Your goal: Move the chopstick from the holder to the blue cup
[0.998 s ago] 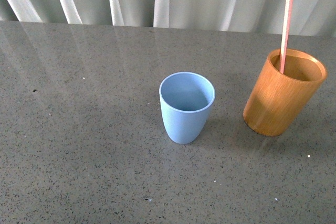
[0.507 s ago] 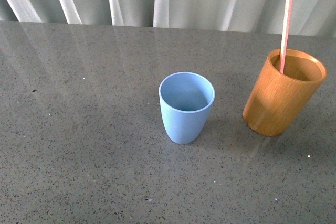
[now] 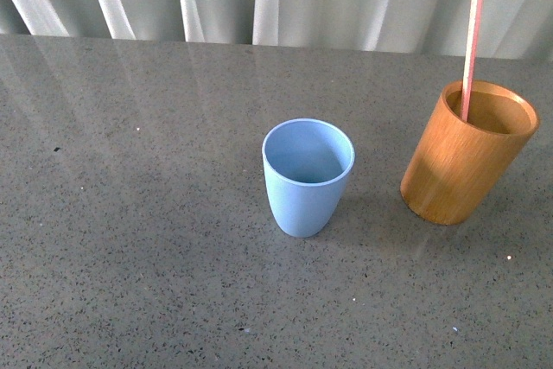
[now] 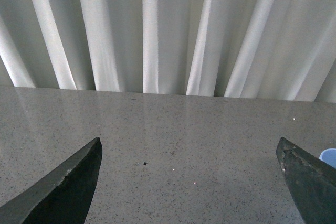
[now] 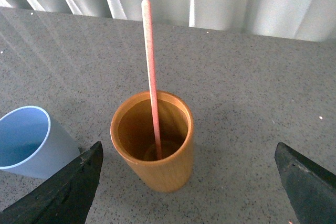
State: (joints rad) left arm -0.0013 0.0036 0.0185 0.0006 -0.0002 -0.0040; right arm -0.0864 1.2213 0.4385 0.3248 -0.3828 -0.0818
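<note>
Right gripper [image 5: 187,174] is spread wide and grips nothing; its two dark fingers [image 5: 65,190] show only in its own wrist view. Ahead of it and below, in line with the gap between the fingers but clear of both, stands the holder [image 5: 157,174], an orange-brown wooden cylinder with a thick rim. That view looks down into the holder, where the chopstick's [image 5: 152,77] lower end rests on the bottom; the stick leans against the rim on the side away from the gripper. Outside the finger on the robot's left, part of the blue cup [image 5: 29,145] shows.

Left gripper [image 4: 189,174] is also open wide, with bare grey table [image 4: 173,129] ahead of it and pale curtain [image 4: 157,30] beyond. Only a sliver of the cup's rim [image 4: 328,156] shows past one finger.

From the front view, which takes in both vessels whole, the cup [image 3: 307,187] stands upright to the left of the holder [image 3: 458,170], near it but apart. The chopstick [image 3: 470,45] is a thin, straight, pale pink stick, most of its length rising above the holder's rim.
</note>
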